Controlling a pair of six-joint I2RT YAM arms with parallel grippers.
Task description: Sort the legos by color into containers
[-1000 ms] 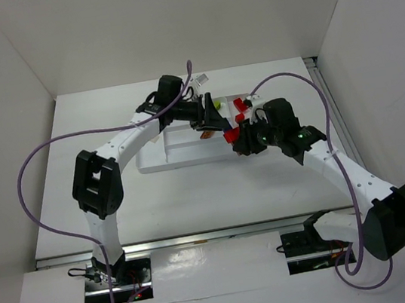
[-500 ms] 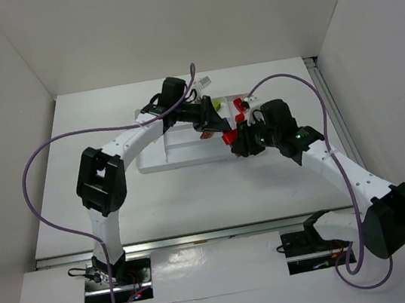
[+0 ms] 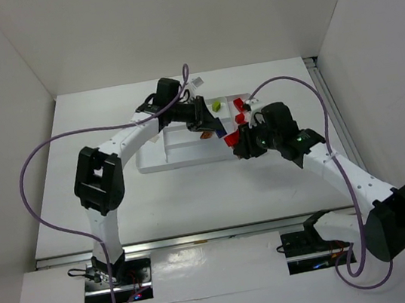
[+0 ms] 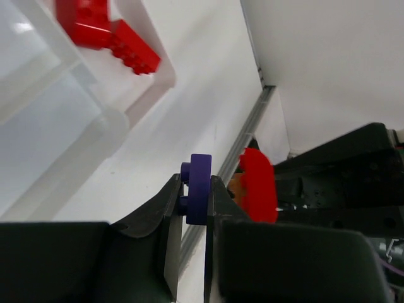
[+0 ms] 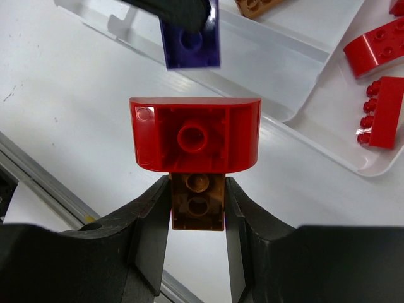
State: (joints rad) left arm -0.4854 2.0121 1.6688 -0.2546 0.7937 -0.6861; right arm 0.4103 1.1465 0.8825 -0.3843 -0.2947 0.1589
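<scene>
Grip on the left: the left gripper pinches a dark blue lego, with the white tray beyond its tips. The right gripper clamps an orange-brown lego that has a red lego stuck on its outer end. Loose red legos lie in the tray compartment to that claw's right.

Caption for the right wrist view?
Right gripper clamps an orange-brown brick capped by a red brick, facing a dark blue brick beside the tray.
</scene>
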